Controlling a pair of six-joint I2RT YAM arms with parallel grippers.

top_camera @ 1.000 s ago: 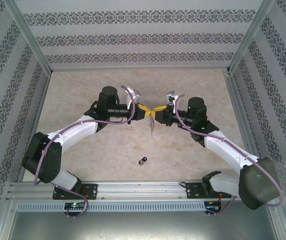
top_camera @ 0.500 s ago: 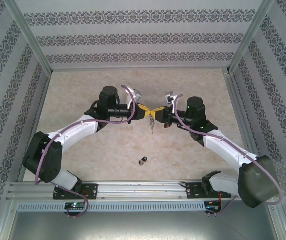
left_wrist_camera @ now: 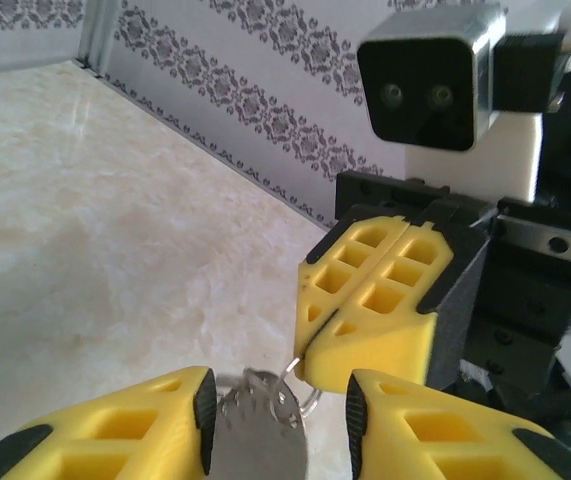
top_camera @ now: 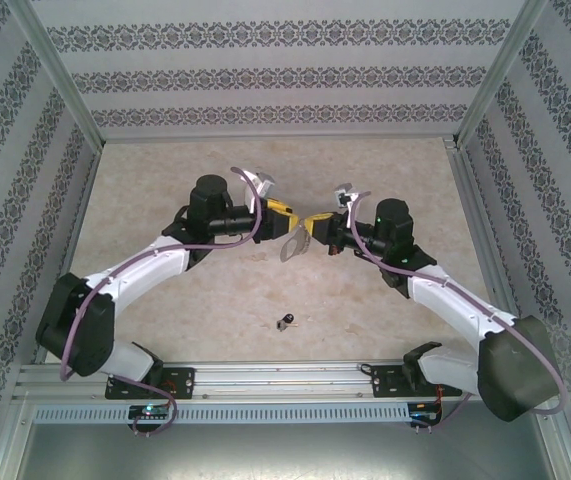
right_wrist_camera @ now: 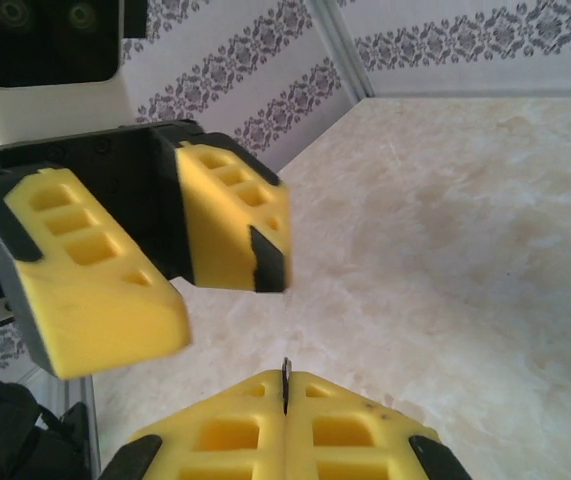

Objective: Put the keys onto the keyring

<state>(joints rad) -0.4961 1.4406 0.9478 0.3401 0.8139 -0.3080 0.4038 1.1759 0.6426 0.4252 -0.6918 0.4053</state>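
When looking down from above, find the two arms bent inward over the beige marble-patterned table [top_camera: 165,180], grippers facing each other close together above its middle. Note the right gripper [top_camera: 310,224] with yellow fingers pressed fully together, pinching the thin wire ring at the top of the flat grey metal oval keyring [top_camera: 295,246]; see that loop hanging below the clamped tips, clear of the tabletop. Opposite, note the left gripper [top_camera: 287,215] with jaws parted and gripping nothing, one yellow finger to either side of the hanging keyring in the left wrist view; cannot tell of any contact between its pads and the metal. From the right wrist, see a thin dark sliver of metal poking out at the seam of the shut fingers, with the open left fingers just beyond. Find the tiny black-headed key [top_camera: 285,322] with its short thin metal shank lying flat on the table, well apart from the keyring, nearer the aluminium rail [top_camera: 265,378] at the front edge and roughly midway between the two arm bases.
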